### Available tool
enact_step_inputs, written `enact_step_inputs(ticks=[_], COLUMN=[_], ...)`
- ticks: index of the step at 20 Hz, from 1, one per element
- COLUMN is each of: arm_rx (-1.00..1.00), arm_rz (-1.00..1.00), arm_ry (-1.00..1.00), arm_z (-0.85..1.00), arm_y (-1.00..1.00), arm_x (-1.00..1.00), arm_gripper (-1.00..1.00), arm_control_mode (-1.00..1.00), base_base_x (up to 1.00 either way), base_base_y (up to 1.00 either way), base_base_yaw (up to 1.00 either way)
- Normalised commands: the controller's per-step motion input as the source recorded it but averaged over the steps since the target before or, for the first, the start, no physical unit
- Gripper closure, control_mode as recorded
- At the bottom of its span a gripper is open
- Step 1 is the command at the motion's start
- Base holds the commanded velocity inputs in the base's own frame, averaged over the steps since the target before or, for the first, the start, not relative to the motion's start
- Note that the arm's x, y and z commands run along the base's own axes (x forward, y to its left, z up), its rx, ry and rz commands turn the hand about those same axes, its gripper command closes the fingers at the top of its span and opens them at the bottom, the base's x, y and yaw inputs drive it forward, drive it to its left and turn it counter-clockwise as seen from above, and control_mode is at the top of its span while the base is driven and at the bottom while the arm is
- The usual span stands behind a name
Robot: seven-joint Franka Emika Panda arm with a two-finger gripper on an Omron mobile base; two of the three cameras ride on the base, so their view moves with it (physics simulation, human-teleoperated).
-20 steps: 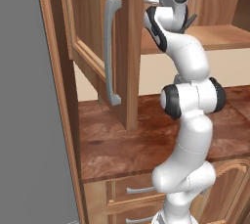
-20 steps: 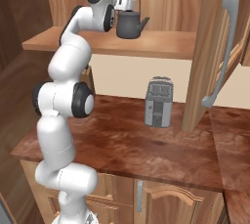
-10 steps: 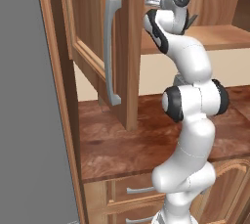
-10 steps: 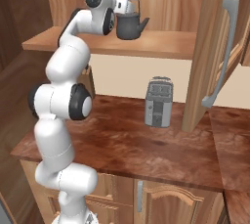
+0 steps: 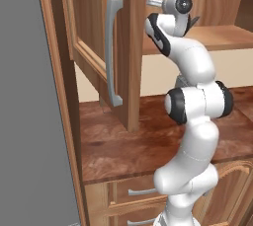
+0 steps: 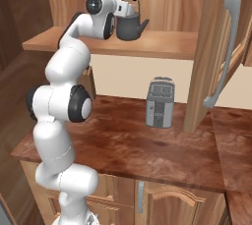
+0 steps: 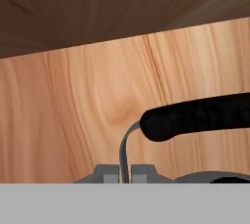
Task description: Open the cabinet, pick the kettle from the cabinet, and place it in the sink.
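Down at the bottom of the hand view the two small grey finger tips (image 7: 110,171) of the robot's two-finger gripper (image 7: 124,173) stand almost together, with the thin grey wire leg of the kettle's handle running up through the narrow slot between them; they look pinched on that wire, though so little of the fingers shows that I would not swear the grip is firm. The black arched handle bar (image 7: 195,116) runs off to the right just above them, against the pale back panel. From the right base view the small dark grey metal kettle (image 6: 129,25) with its rounded body and short spout sits at the wrist end of the white arm, on or barely above the wooden shelf of the warm brown upper wall cabinet (image 6: 162,42), both doors swung wide. The risk I see is in the hold: a thin wire caught off to one end of the handle lets the kettle swing or twist as it comes out, and it could slip free, or clip the shelf lip or the open door with the long grey bar handle (image 6: 221,57). The boxy silver toaster (image 6: 160,102) stands on the reddish-brown countertop (image 6: 147,145) right below. The left base view gives the other open door (image 5: 106,47) and the arm's wrist, which hides the kettle.
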Motion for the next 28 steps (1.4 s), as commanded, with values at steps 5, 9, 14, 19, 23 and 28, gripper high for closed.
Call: enact_step_inputs(ticks=[5, 9, 14, 19, 23, 28], arm_rx=[0.00, 0.00, 0.00, 0.00, 0.00, 0.00], arm_rz=[0.03, 0.04, 0.04, 0.04, 0.04, 0.02], arm_ry=[-0.06, 0.00, 0.00, 0.02, 0.05, 0.17], arm_z=[0.00, 0.00, 0.01, 0.04, 0.04, 0.16], arm_y=[0.02, -0.03, -0.06, -0.06, -0.09, -0.04], arm_x=[-0.16, -0.41, -0.51, -0.54, -0.59, -0.52], arm_gripper=[1.00, 1.00, 1.00, 1.00, 1.00, 1.00], arm_control_mode=[-1.00, -1.00, -1.00, -1.00, -1.00, -1.00], base_base_x=[0.00, 0.00, 0.00, 0.00, 0.00, 0.00], base_base_y=[0.00, 0.00, 0.00, 0.00, 0.00, 0.00], base_base_yaw=[0.00, 0.00, 0.00, 0.00, 0.00, 0.00])
